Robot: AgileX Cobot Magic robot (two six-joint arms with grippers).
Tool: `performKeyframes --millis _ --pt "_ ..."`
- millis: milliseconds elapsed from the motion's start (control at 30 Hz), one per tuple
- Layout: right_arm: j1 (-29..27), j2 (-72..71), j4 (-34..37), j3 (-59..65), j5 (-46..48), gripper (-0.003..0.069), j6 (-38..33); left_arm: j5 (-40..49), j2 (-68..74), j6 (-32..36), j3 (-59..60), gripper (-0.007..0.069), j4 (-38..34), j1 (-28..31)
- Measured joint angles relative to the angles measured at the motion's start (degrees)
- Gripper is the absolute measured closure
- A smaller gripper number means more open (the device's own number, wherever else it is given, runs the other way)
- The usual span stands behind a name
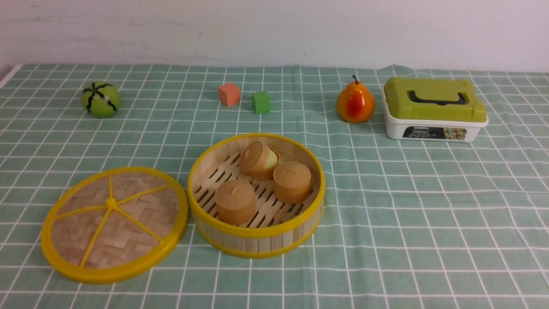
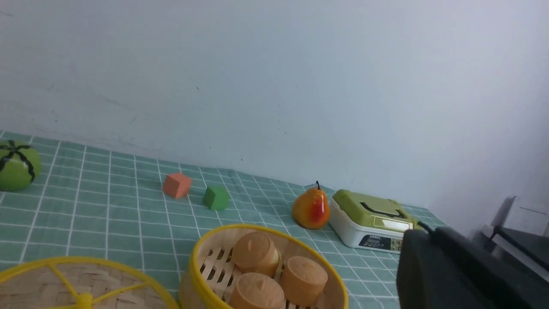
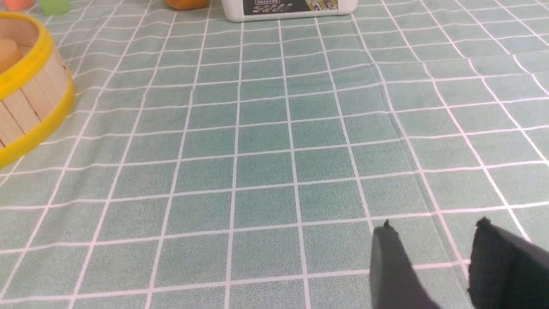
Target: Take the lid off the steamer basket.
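The lid (image 1: 114, 224) lies just left of the steamer basket (image 1: 257, 242), seemingly touching it.

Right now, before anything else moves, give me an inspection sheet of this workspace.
Surface: green checked cloth, slightly creased.
Job's things: lid lies flat on the cloth, off and left of the steamer basket; the basket is open with three tan cylinders inside, one tipped.
Clutter: green striped ball, orange cube, green cube, pear, white box with green top, all along the far side.
Grippers: left pincer shut, well off the lid; right pincer open, empty, over bare cloth.
Cables: one thin dark lead, apparently on the left pincer's body.
Surroundings: pale wall behind; dark equipment off to the right.
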Motion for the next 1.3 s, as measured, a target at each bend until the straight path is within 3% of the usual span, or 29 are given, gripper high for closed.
performKeyframes --millis 533,600,667,733,767,900,1133,1300 --pt "0.00 0.00 0.00 0.00 0.00 0.0418 0.00 -2.77 0.00 2.42 13.21 0.0636 9.65 0.00" --pt "0.00 0.00 0.00 0.00 0.00 0.0418 0.00 -3.98 0.00 0.03 14.87 0.0636 12.71 0.00" --pt "0.00 0.00 0.00 0.00 0.00 0.0418 0.00 -6.09 0.00 -6.69 17.31 0.0636 18.49 0.00" --pt "0.00 0.00 0.00 0.00 0.00 0.0418 0.00 -9.12 0.00 -17.76 20.23 0.0634 26.22 0.00" --pt "0.00 0.00 0.00 0.00 0.00 0.0418 0.00 -11.46 0.00 -27.97 22.79 0.0634 32.86 0.00" --pt "0.00 0.00 0.00 0.00 0.00 0.0418 0.00 -10.93 0.00 -38.47 24.27 0.0634 40.19 -0.59" --pt "0.00 0.00 0.00 0.00 0.00 0.0418 0.00 -5.29 0.00 -34.53 24.45 0.0628 41.70 -5.18" --pt "0.00 0.00 0.00 0.00 0.00 0.0418 0.00 -5.18 0.00 -33.67 24.45 0.0624 41.65 -5.23"
